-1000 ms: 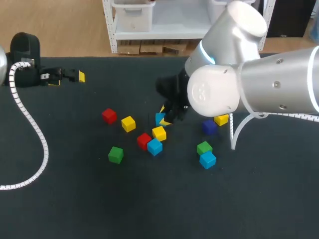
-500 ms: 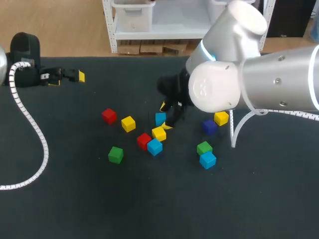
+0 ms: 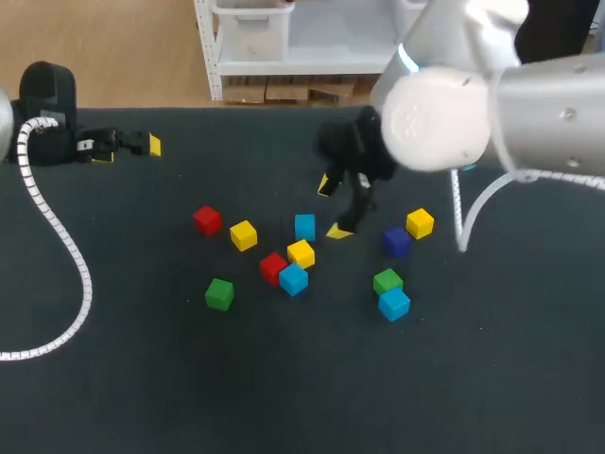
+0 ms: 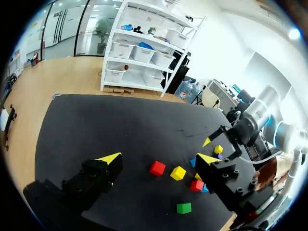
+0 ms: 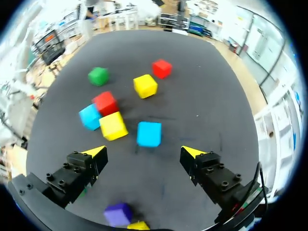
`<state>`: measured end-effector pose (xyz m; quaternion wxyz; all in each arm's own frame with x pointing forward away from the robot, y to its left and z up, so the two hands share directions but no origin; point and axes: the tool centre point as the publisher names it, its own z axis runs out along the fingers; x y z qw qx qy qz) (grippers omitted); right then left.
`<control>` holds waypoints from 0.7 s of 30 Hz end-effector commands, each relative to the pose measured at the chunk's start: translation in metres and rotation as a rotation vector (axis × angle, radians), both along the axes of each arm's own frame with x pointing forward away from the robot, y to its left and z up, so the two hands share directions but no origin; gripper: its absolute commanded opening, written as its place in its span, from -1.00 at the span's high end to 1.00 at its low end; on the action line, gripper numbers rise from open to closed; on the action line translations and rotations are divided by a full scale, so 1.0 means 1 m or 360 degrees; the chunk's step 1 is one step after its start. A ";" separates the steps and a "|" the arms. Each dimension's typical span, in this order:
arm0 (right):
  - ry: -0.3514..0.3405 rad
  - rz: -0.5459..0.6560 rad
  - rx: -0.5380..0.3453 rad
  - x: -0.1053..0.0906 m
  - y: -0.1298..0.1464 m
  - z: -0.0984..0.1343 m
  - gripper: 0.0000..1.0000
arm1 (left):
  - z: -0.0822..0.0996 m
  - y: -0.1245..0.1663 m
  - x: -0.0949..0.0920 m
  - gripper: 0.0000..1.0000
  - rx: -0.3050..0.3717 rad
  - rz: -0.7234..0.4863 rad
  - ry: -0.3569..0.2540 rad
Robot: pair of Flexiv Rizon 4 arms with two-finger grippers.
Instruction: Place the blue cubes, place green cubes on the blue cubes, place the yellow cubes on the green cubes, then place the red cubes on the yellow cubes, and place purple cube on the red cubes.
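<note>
Status: nothing is stacked. Every cube lies singly on the table [image 3: 142, 378], and the head view shows three blue, two green, three yellow, two red and one purple.

The right gripper [image 5: 143, 152] has its fingers wide apart and holds nothing. It hangs over the first blue cube [image 5: 149, 134], which in the right wrist view lies just ahead of the gap between the tips, touched by neither.

Just beside that cube sits a tight cluster of a yellow cube [image 3: 302, 253], a red cube [image 3: 273, 268] and the second blue cube [image 3: 293, 279], touching or nearly so. The third blue cube [image 3: 394, 304] lies against a green cube [image 3: 387, 281], near the purple cube [image 3: 397, 241].

The left gripper [image 3: 128, 149] sits at the table's far left edge, well apart from all cubes, with its fingers apart and empty.

Assessment: the task appears to be at its first step — the blue base layer has no visible arrangement, and all four upper layers remain to be built
</note>
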<state>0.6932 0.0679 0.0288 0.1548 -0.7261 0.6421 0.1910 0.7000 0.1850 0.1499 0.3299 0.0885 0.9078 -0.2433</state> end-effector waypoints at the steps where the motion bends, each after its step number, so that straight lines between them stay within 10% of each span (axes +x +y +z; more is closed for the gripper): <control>1: -0.0002 0.0102 0.0028 -0.017 -0.032 0.034 -1.00 | 0.000 0.000 0.000 -1.00 0.0000 0.0000 0.0000; 21: 0.0056 0.0402 -0.0057 -0.103 -0.105 0.030 -1.00 | 0.000 0.000 0.000 -1.00 0.0000 0.0000 0.0000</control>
